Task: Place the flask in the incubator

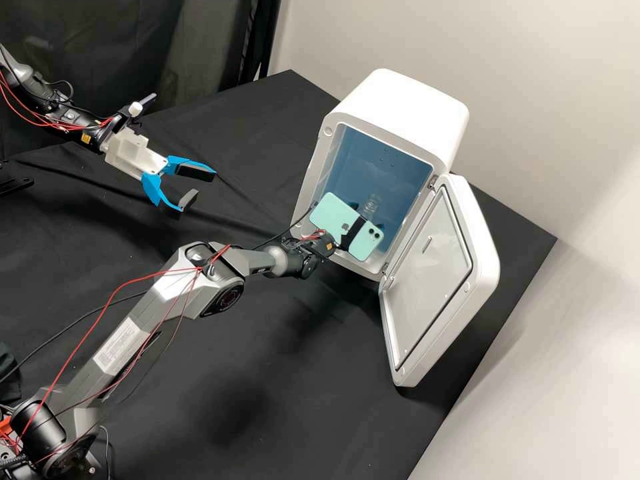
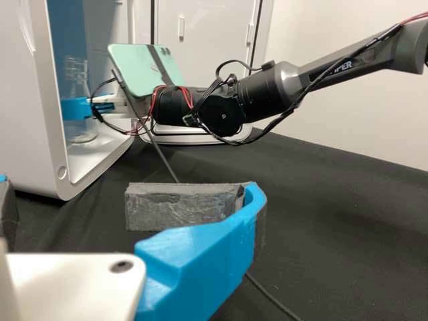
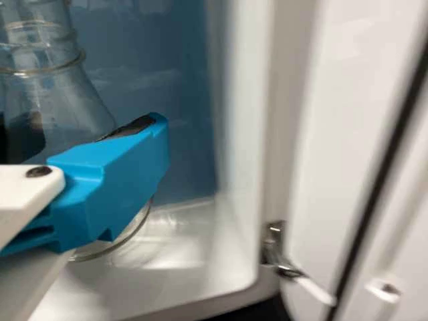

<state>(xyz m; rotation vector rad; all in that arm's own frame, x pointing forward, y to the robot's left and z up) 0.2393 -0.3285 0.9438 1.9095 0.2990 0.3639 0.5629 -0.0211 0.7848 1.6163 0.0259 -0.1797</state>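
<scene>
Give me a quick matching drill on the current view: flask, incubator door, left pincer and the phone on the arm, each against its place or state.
Things:
1. flask
2. incubator door
3. left pincer
4. phone

Places or states:
A. mounted on the right arm at its wrist
B. open, above the bench, apart from the incubator
C. swung outward on its hinges
D. inside the blue-walled chamber

Pairs: 1-D, 2-C, 3-B, 4-A
</scene>
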